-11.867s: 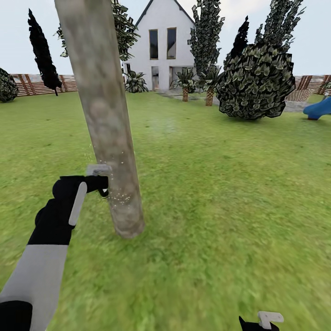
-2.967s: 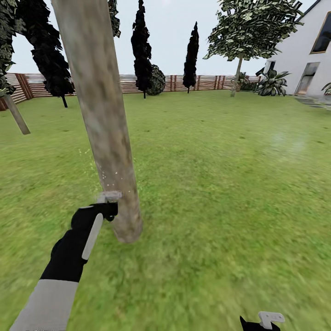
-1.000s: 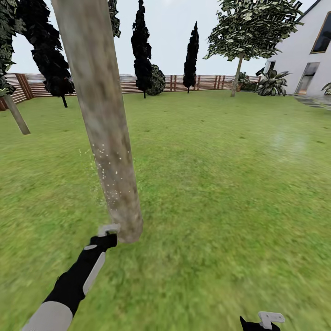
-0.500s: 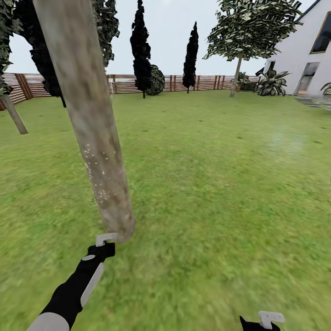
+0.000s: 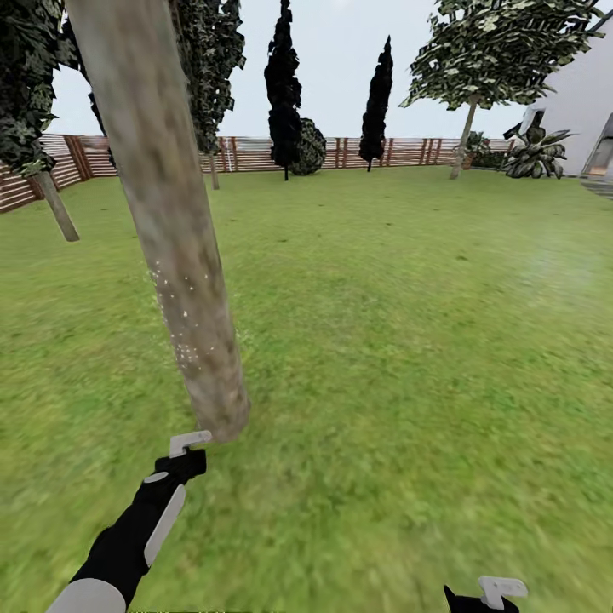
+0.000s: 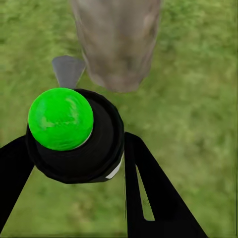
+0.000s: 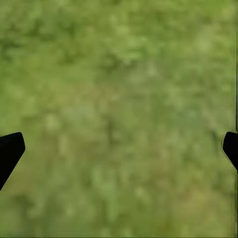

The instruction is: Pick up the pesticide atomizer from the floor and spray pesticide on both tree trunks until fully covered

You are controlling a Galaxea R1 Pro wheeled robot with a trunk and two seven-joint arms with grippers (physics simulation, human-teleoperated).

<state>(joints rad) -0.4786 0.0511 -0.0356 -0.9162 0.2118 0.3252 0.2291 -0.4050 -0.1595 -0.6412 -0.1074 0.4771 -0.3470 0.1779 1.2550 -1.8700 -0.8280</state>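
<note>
A thick, mottled grey-brown tree trunk [image 5: 174, 230] leans across the left of the head view, its foot [image 6: 116, 44] in the grass. Tiny white specks of pesticide [image 5: 183, 328] dot its lower part. Just in front of the foot, my left gripper [image 5: 187, 455] is shut on the pesticide atomizer [image 6: 74, 146], a dark round body with a bright green cap. Its grey nozzle [image 6: 68, 69] points toward the trunk, and a white part [image 5: 189, 441] shows above the black fingers [image 6: 148, 193]. My right gripper [image 7: 119, 148] hangs open over bare grass, low at my right [image 5: 485, 596].
Lawn [image 5: 409, 323] spreads to the right and ahead up to a brown slat fence [image 5: 255, 153]. Another pale slanted trunk [image 5: 58, 209] stands at the far left. A leafy tree [image 5: 502, 51], dark cypresses [image 5: 283, 85] and a white house corner [image 5: 587, 111] stand behind.
The whole picture has shifted rightward, so the camera has turned. Over the last second my left gripper with the atomizer has come slightly lower and back from the trunk's foot. The right gripper is unchanged.
</note>
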